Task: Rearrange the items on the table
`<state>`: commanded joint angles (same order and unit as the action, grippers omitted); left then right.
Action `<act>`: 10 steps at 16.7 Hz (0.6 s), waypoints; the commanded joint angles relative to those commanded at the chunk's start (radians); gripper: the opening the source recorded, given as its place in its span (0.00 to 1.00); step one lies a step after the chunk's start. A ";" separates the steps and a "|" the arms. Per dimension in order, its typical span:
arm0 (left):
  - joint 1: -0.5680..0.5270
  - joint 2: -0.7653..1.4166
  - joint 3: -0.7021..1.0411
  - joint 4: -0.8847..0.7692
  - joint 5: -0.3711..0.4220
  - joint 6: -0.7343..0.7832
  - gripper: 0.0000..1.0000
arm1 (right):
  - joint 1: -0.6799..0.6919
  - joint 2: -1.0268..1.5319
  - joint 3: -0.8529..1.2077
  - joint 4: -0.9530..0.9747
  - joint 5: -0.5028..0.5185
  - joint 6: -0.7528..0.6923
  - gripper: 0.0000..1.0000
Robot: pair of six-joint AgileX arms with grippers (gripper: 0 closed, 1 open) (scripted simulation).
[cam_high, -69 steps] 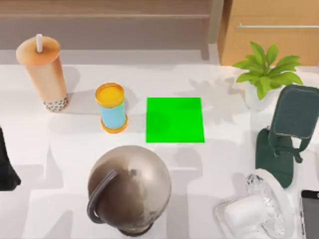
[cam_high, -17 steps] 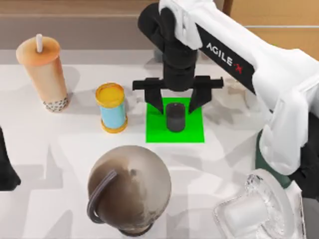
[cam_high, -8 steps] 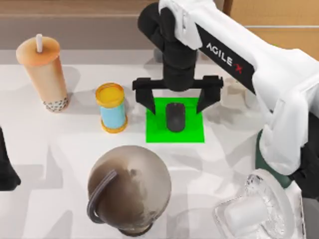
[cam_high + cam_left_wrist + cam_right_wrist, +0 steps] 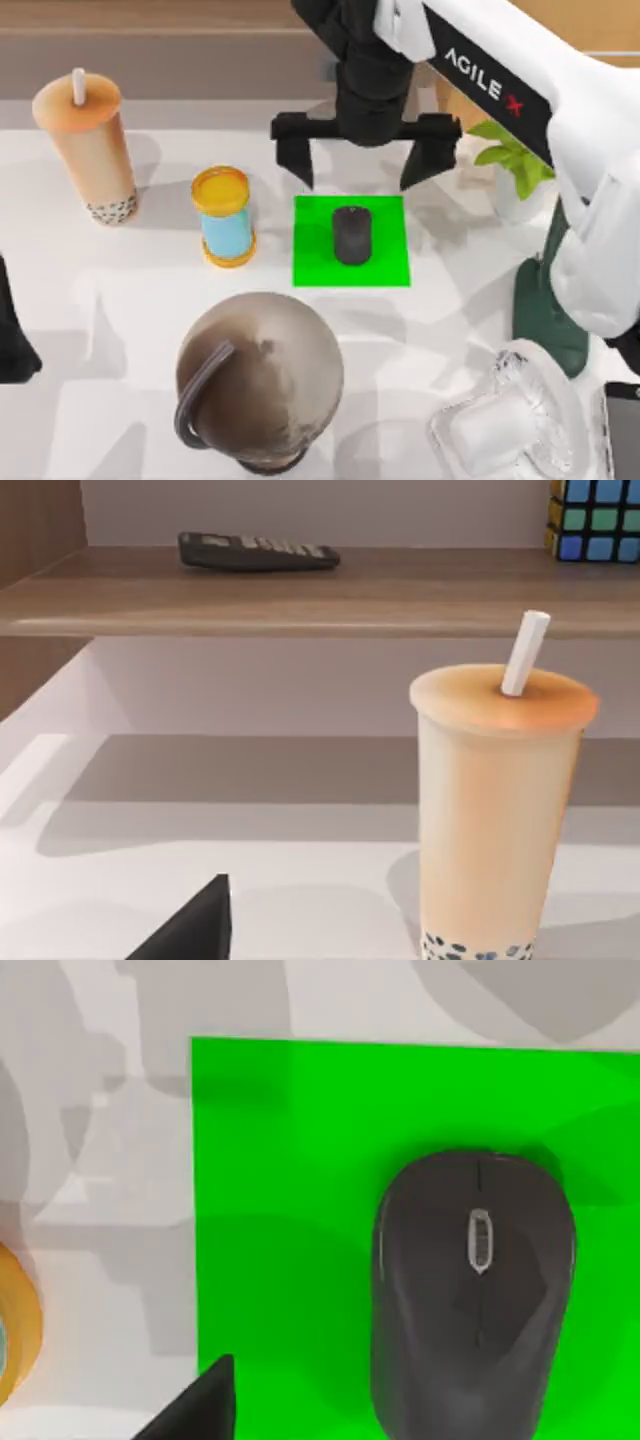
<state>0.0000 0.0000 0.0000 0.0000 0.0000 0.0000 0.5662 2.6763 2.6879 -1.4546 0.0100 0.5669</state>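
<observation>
Mouse (image 4: 351,235) is left lying on green pad (image 4: 315,255), mid-table. Right gripper (image 4: 365,160), fingers spread wide and empty, has been lifted clear vs. half a sec ago, so release is judged done. Left arm is parked by drink cup (image 4: 497,810); its claw state can't be told.

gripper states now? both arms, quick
Right gripper: open, holding nothing, above the far edge of the green square; the black mouse lies on it.
Left gripper: parked at the table's left edge, cannot be told.
</observation>
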 joint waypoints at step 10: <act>0.000 0.000 0.000 0.000 0.000 0.000 1.00 | -0.145 -0.575 -0.412 0.166 0.010 -0.101 1.00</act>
<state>0.0000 0.0000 0.0000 0.0000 0.0000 0.0000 0.4212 2.1012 2.2759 -1.2883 0.0196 0.4658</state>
